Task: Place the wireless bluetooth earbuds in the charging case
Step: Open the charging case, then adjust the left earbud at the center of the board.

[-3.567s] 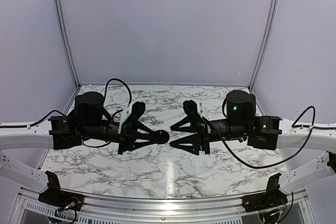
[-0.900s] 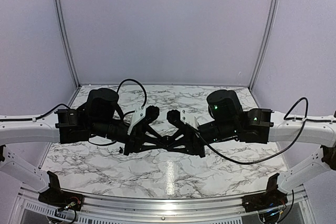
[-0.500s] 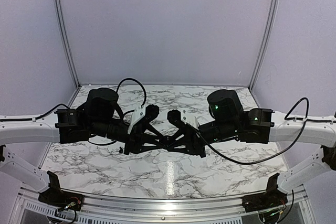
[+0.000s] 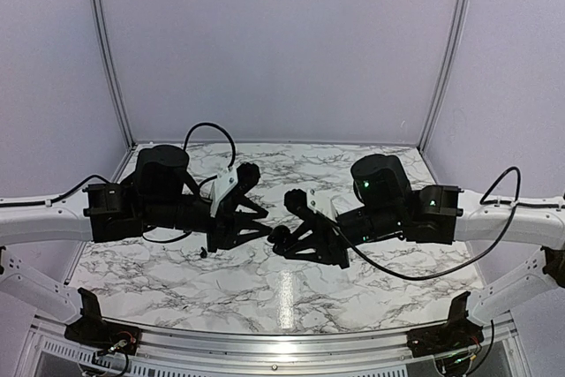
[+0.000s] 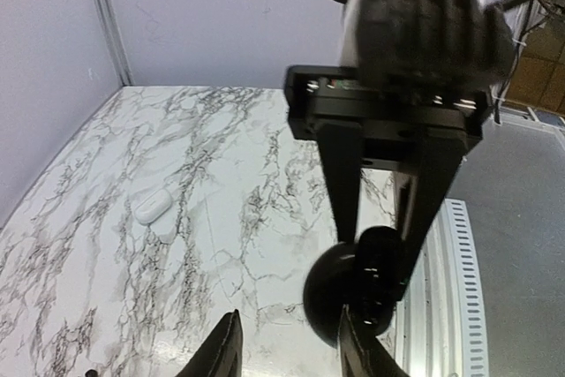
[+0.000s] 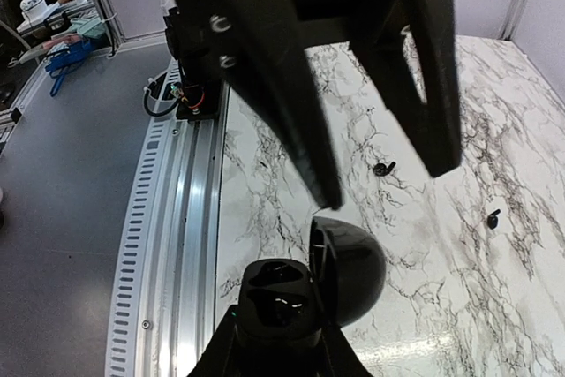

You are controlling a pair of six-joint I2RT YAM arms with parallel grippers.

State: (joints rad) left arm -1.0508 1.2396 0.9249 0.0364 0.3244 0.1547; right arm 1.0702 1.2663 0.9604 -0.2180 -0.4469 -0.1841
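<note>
We see the right gripper (image 6: 275, 346), around the charging case (image 6: 349, 275), cropped at the bottom edge; the black earbuds (image 6: 382, 168) are mere specks.

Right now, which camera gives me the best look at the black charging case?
Right wrist: the black charging case sits low centre, lid open, inside visible, held in the right gripper. Left wrist shows only its rounded outside; top external just a small dark blob.

Glossy black charging case (image 6: 278, 302), black earbuds (image 6: 382, 168), grey-veined white marble table (image 4: 265, 284)
</note>
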